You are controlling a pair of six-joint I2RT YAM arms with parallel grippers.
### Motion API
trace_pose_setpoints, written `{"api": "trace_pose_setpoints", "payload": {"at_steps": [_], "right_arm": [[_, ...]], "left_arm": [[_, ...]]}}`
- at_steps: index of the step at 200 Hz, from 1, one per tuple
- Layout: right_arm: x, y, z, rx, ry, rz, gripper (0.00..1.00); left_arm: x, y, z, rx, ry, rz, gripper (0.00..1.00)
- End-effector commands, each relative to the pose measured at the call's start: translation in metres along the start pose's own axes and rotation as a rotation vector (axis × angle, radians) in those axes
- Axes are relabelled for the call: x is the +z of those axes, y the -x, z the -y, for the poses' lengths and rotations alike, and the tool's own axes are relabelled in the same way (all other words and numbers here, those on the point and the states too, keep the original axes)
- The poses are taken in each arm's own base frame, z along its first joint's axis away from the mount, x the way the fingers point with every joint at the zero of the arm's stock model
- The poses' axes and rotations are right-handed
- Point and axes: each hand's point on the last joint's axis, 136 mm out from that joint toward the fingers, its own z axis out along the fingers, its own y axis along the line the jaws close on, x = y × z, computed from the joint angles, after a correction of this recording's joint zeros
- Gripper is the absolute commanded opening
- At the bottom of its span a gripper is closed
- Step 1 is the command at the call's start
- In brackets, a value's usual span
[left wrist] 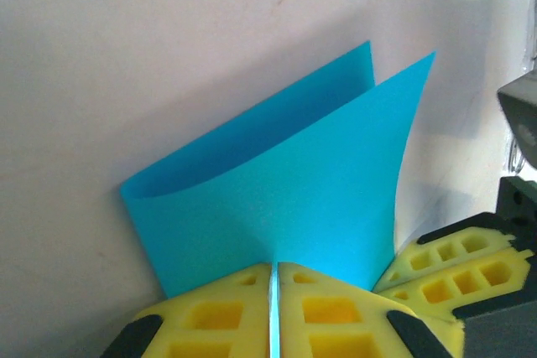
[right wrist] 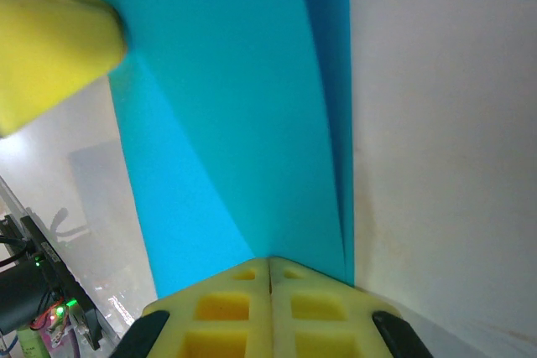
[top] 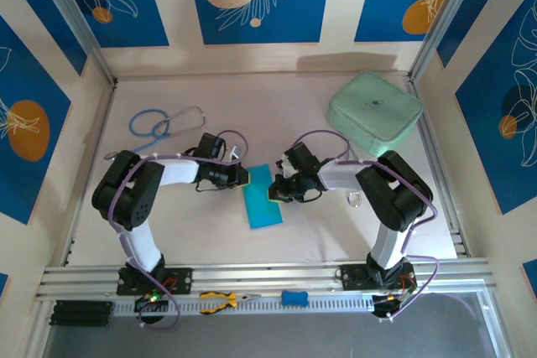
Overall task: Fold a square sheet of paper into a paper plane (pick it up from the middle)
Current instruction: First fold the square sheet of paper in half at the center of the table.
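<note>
The square sheet of paper [top: 262, 199] is bright cyan and bent over on itself into a loose rectangle at the table's middle. In the left wrist view the sheet of paper [left wrist: 294, 182] curves over with its two layers apart at the far corner. My left gripper [top: 245, 178] is at its left edge, and the yellow jaws of that gripper [left wrist: 274, 267] are slightly open around a thin blue edge. My right gripper [top: 275, 191] meets the right edge. Its jaws [right wrist: 269, 262] are shut where the paper [right wrist: 235, 123] comes out of them. The two grippers stand close together.
A mint-green case [top: 374, 111] lies at the back right. A blue-tubed stethoscope [top: 159, 123] lies at the back left. Yellow-handled pliers [top: 220, 300] and a small blue block [top: 294, 298] rest on the front rail between the arm bases.
</note>
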Motion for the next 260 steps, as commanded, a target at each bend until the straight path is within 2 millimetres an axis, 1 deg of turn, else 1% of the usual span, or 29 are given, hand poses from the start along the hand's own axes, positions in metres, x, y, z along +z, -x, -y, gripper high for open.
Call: {"api": "trace_pose_setpoints", "payload": {"at_steps": [1, 16, 33, 59, 76, 89, 129, 140, 183, 225, 244, 260], "right_arm": [[0.007, -0.035, 0.052, 0.102, -0.177, -0.099, 0.0], [0.007, -0.036, 0.052, 0.101, -0.178, -0.101, 0.0], [0.007, -0.036, 0.052, 0.101, -0.177, -0.101, 0.0], [0.007, -0.036, 0.052, 0.103, -0.178, -0.104, 0.0], [0.007, -0.036, 0.052, 0.103, -0.177, -0.103, 0.0], [0.007, -0.036, 0.052, 0.102, -0.178, -0.103, 0.0], [0.007, -0.036, 0.052, 0.102, -0.176, -0.104, 0.0], [0.007, -0.037, 0.052, 0.102, -0.176, -0.105, 0.0], [0.006, -0.037, 0.052, 0.1, -0.177, -0.101, 0.0], [0.005, -0.036, 0.051, 0.099, -0.171, -0.098, 0.0], [0.005, -0.036, 0.051, 0.098, -0.17, -0.098, 0.0], [0.005, -0.036, 0.05, 0.097, -0.169, -0.097, 0.0]], "left_arm": [[-0.004, 0.015, 0.003, 0.009, 0.003, 0.02, 0.12], [0.001, 0.015, -0.002, 0.0, 0.005, 0.014, 0.12], [0.006, 0.013, -0.012, -0.016, 0.027, 0.008, 0.12], [0.008, 0.009, -0.029, -0.042, 0.049, 0.0, 0.11], [0.008, 0.01, -0.038, -0.05, 0.063, 0.008, 0.11], [0.005, 0.014, -0.041, -0.058, 0.063, 0.022, 0.12], [-0.003, 0.034, -0.042, -0.063, 0.07, 0.065, 0.12], [-0.005, 0.038, -0.046, -0.077, 0.09, 0.07, 0.12], [-0.009, 0.04, -0.065, -0.141, 0.196, 0.067, 0.11], [-0.022, 0.047, -0.068, -0.158, 0.283, 0.068, 0.1], [-0.025, 0.051, -0.064, -0.155, 0.287, 0.07, 0.1], [-0.029, 0.054, -0.056, -0.146, 0.269, 0.08, 0.1]]}}
